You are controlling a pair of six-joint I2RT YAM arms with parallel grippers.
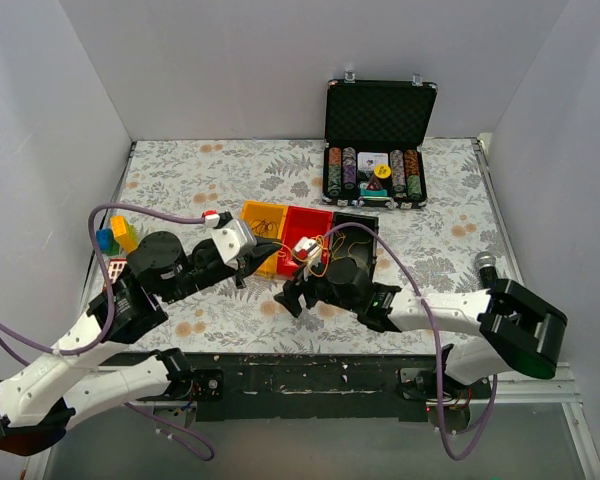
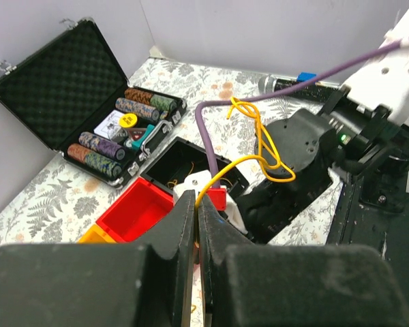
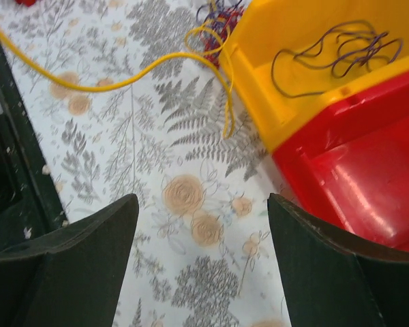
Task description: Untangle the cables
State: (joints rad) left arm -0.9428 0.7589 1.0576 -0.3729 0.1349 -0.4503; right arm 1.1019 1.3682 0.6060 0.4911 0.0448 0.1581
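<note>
My left gripper (image 2: 196, 199) is shut on a thin yellow wire (image 2: 261, 142) that rises from the jaws and loops over the right arm; it also shows in the top view (image 1: 252, 264), beside the bins. My right gripper (image 3: 201, 225) is open and empty, low over the flowered table just in front of the bins (image 1: 292, 297). The yellow wire (image 3: 109, 85) runs through the air ahead of it to a small red and purple clump (image 3: 218, 17) by the yellow bin's corner. A dark purple wire (image 3: 341, 48) lies loose inside the yellow bin (image 3: 259, 102).
A red bin (image 3: 341, 177) and a black bin (image 1: 355, 238) stand in a row with the yellow bin (image 1: 263, 222). An open case of poker chips (image 1: 380, 130) is at the back. Toy blocks (image 1: 117, 235) sit at the left. Lilac arm hoses (image 2: 206, 133) arc nearby.
</note>
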